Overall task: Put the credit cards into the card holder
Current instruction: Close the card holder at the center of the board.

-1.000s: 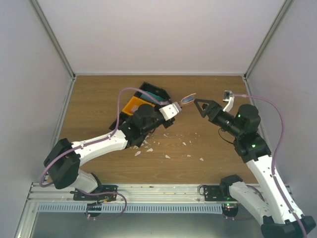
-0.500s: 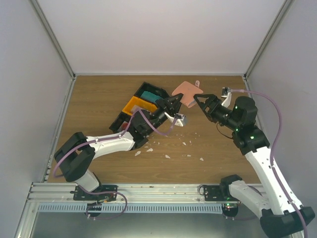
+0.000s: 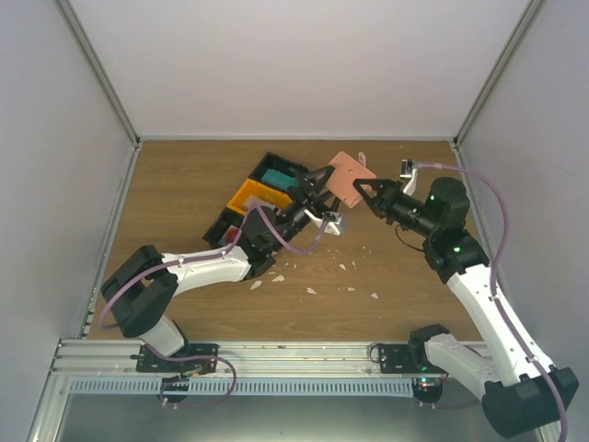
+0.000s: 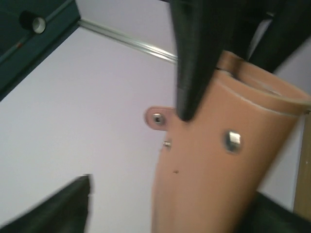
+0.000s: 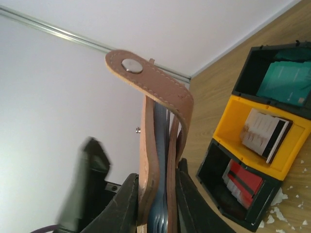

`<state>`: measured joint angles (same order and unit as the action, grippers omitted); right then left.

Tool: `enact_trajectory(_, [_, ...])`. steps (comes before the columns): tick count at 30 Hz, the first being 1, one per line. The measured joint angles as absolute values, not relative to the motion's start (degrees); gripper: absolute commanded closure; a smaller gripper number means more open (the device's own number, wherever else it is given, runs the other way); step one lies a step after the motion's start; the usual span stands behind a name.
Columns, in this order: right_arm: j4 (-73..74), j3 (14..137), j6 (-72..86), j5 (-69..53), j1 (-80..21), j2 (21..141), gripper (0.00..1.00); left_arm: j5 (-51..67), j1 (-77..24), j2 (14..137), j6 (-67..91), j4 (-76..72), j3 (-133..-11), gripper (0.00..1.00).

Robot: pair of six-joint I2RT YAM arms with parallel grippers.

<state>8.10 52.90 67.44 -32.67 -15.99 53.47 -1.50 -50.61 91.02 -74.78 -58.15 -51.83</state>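
Observation:
The salmon card holder (image 3: 348, 170) hangs in the air above the back middle of the table. My right gripper (image 3: 365, 195) is shut on its lower edge; in the right wrist view both black fingers (image 5: 127, 199) press its leather sides (image 5: 149, 145), with bluish credit cards (image 5: 160, 141) standing inside and the snap flap (image 5: 146, 73) curling over the top. My left gripper (image 3: 317, 181) stands open around the holder (image 4: 218, 170), with a wide gap between the leather and its left finger (image 4: 68, 208). More credit cards, red (image 5: 243, 182), teal (image 5: 286, 77) and white-striped (image 5: 265, 133), lie in the tray.
The black-and-orange compartment tray (image 3: 241, 198) sits on the table left of the grippers, under the left arm. Small white paper scraps (image 3: 313, 267) are scattered on the wood in front of both arms. White walls close off the back and sides.
The left gripper turned the card holder flat-side up towards the right gripper. The right gripper moved in and shut on it, and the left gripper opened.

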Motion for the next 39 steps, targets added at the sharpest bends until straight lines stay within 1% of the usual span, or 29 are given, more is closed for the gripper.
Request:
enact_trajectory(5, [4.7,50.8,65.2,-31.5,-16.0,52.8,0.99,-5.7,-51.4,90.1,-66.2,-59.0,-51.8,0.01])
enact_trajectory(8, [1.4,50.8,62.5,-30.0,-16.0,51.7,0.99,-9.2,-52.0,87.2,-55.1,-55.5,-51.7,0.01])
enact_trajectory(11, [-1.7,50.7,60.9,-29.4,-15.9,51.1,0.99,-10.9,-52.1,81.4,-39.2,-47.9,-51.7,0.01])
enact_trajectory(13, [-4.6,50.2,60.1,-29.5,-15.8,50.9,1.00,-11.5,-52.1,76.7,-24.0,-39.1,-53.4,0.01])
enact_trajectory(16, [-9.6,47.9,59.7,-30.7,-15.8,50.7,0.99,-7.5,-52.1,71.3,-4.0,-29.1,-57.2,0.01])
enact_trajectory(20, [-18.9,42.4,61.4,-33.7,-15.7,50.7,0.99,-3.2,-52.4,64.8,18.2,-26.0,-54.9,0.01])
enact_trajectory(24, [-26.5,37.8,64.9,-36.6,-15.7,51.4,0.99,0.4,-52.4,64.8,32.7,-24.8,-53.3,0.01])
enact_trajectory(28, [-32.4,36.4,67.9,-38.4,-15.9,52.4,1.00,3.0,-52.4,67.5,42.2,-24.6,-52.8,0.12])
enact_trajectory(31, [-35.4,36.1,69.4,-39.4,-16.1,52.6,1.00,4.1,-52.4,69.7,47.6,-24.7,-52.2,0.26])
enact_trajectory(35, [-38.7,35.9,70.7,-40.5,-16.4,52.8,1.00,6.4,-52.4,72.7,51.0,-26.5,-52.2,0.44])
enact_trajectory(37, [-40.5,35.6,71.5,-41.1,-16.7,53.1,0.99,7.6,-52.3,73.6,51.9,-27.4,-52.2,0.48])
enact_trajectory(39, [-41.3,35.2,71.9,-41.6,-16.9,53.3,1.00,8.5,-52.3,73.9,52.3,-29.0,-52.2,0.50])
